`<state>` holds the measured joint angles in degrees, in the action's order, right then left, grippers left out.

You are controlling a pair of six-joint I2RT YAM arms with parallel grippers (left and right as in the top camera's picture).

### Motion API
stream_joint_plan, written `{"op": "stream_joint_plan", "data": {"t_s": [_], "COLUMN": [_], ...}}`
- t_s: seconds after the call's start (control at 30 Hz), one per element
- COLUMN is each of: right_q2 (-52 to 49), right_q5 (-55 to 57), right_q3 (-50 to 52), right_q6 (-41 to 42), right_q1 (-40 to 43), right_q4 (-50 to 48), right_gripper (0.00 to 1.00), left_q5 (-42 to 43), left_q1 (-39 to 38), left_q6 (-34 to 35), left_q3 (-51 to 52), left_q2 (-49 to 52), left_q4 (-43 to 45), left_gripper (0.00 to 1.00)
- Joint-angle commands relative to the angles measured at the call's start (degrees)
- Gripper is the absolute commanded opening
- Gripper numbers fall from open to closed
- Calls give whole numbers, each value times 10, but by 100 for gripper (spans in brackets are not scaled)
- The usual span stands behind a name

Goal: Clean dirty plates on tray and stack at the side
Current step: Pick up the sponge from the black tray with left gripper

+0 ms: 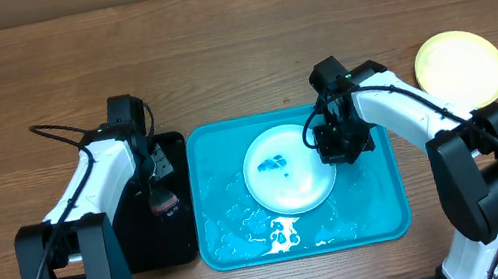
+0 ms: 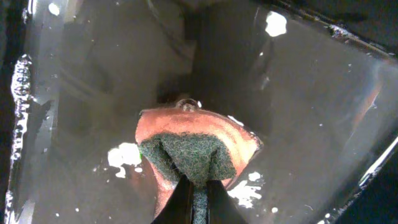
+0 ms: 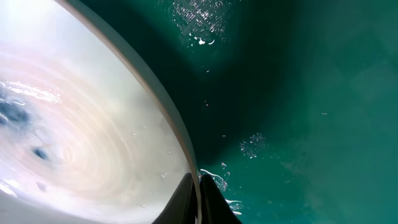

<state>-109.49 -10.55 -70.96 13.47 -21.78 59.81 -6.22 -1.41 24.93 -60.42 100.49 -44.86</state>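
On the tray (image 1: 384,220), one plate (image 1: 287,182) pinched by the right gripper (image 1: 327,150) — a second plate (image 1: 461,71) upper right; one sponge (image 2: 196,149) clamped by the left gripper (image 2: 198,188).

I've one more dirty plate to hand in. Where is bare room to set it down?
Bare: the table strip behind the blue tray. Crowded: right gripper clamps the light blue plate's rim; left gripper holds a sponge in the black tray; a yellow plate sits back right.
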Motion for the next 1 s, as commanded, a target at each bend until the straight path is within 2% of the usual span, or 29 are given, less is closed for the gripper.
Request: {"op": "stream_joint_plan", "data": {"t_s": [0.0, 0.17, 0.4, 0.67, 0.77, 0.97], "right_q2": [1, 1, 1, 1, 1, 1], "right_q5": [2, 2, 2, 2, -1, -31], "right_q3": [2, 2, 2, 2, 2, 2], "right_q6": [-2, -2, -2, -1, -1, -2], "right_q1": [-4, -4, -4, -4, -4, -9], "right_q4": [1, 0, -14, -26, -25, -25], "right_gripper": [4, 4, 4, 4, 4, 4], "left_q5": [1, 0, 5, 127, 189, 199], "left_q1": [-2, -4, -22, -44, -82, -165], "left_q6": [-3, -9, -23, -48, -70, -74], "left_q3": [7, -16, -62, -66, -66, -66], "left_q2": [-12, -38, -141, -163, -158, -143], "left_q4": [15, -6, -51, -76, -61, -27], "left_gripper": [4, 4, 4, 4, 4, 4]}}
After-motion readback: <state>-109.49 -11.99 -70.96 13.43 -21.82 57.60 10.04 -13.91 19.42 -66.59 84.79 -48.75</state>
